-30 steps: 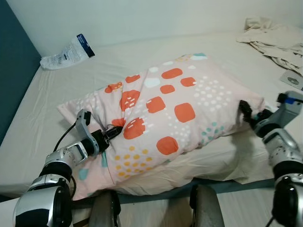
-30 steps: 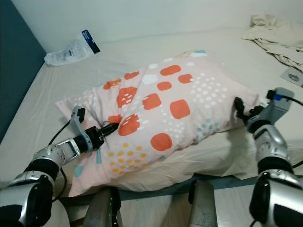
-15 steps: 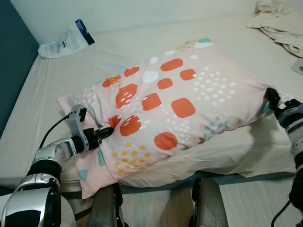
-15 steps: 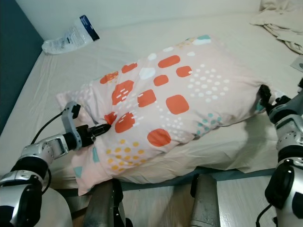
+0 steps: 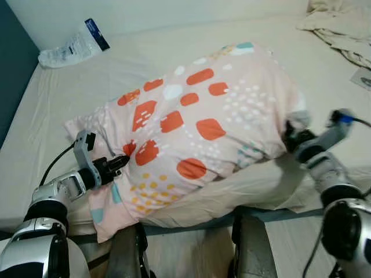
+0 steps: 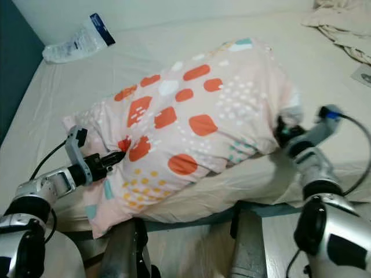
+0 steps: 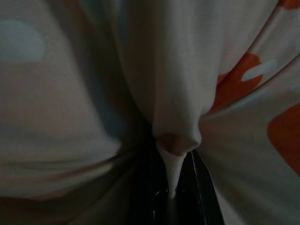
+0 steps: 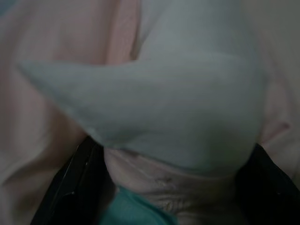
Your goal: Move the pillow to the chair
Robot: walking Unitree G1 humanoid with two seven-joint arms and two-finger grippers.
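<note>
Nearby, a plastic packet and rumpled cloth flank the pillow

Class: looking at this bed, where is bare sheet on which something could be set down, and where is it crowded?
Bare sheet lies between the pillow and the plastic packet, and along the wall behind the pillow. It is crowded by the crumpled cloth and at the near edge, where the left gripper and right gripper clamp the pillow.

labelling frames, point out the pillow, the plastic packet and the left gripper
pillow (image 5: 197,110), left eye view, middle of its patterned top
plastic packet (image 5: 69,47), left eye view, clear middle
left gripper (image 5: 120,162), left eye view, between the fingers
</note>
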